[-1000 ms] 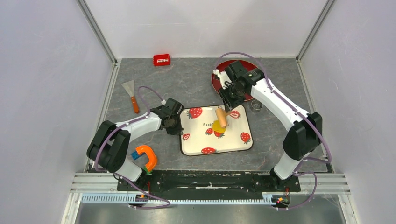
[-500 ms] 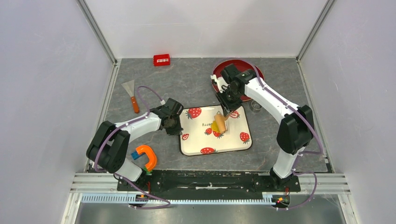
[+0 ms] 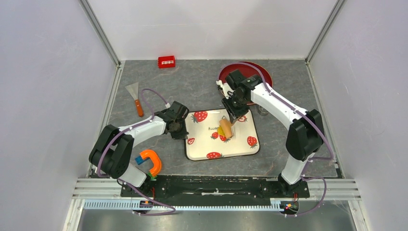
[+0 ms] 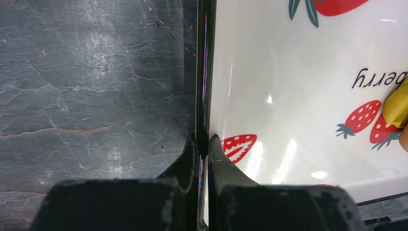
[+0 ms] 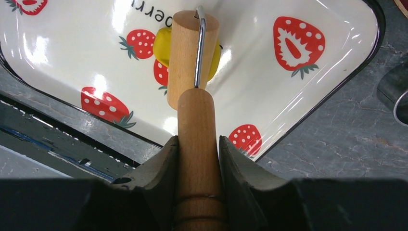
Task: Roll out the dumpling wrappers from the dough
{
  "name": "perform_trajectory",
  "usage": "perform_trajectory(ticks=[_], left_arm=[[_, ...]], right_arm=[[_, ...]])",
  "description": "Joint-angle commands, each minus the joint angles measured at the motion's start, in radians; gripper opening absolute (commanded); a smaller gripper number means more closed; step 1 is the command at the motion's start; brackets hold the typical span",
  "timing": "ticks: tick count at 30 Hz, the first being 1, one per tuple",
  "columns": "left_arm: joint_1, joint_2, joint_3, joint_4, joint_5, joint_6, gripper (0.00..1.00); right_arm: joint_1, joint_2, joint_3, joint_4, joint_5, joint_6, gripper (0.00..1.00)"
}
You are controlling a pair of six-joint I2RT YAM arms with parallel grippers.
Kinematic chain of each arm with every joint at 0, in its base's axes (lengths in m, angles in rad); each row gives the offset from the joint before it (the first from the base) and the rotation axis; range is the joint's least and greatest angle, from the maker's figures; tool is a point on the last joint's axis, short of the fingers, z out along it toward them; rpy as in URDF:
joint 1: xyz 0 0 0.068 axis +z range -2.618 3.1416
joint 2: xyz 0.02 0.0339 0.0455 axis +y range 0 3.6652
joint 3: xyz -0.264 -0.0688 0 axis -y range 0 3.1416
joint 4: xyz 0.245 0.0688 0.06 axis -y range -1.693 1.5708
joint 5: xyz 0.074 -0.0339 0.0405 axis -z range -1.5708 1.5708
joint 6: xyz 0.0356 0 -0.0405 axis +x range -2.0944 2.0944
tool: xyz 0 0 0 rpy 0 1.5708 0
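Ahead of the right gripper (image 5: 197,144), clamped on the roller (image 5: 185,57), the dough (image 5: 161,45) needs even, steady pressure while the closed left gripper (image 4: 204,144) pins the tray (image 4: 288,72) rim.

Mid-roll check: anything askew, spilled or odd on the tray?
Nothing stands out. The strawberry tray looks flat, its left rim pinched in the shut jaws of the left gripper. The right gripper grips the wooden roller by its handle, and the drum sits on the yellow dough, which lies wholly inside the tray. No spill.
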Motion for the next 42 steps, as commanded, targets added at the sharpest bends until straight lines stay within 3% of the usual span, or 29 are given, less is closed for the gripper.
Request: perform_trajectory(ticks=[1, 12, 42], left_arm=[[0.011, 0.027, -0.038, -0.145, -0.166, 0.011, 0.02], [0.011, 0.024, -0.036, -0.152, -0.18, 0.005, 0.02], [0.036, 0.045, 0.003, -0.209, -0.287, 0.024, 0.02]], right_arm=[[-0.032, 0.041, -0.092, -0.017, 0.259, -0.039, 0.0], [-0.09, 0.044, -0.183, 0.027, 0.27, -0.048, 0.0], [-0.151, 0.07, -0.165, -0.001, 0.349, -0.035, 0.0]])
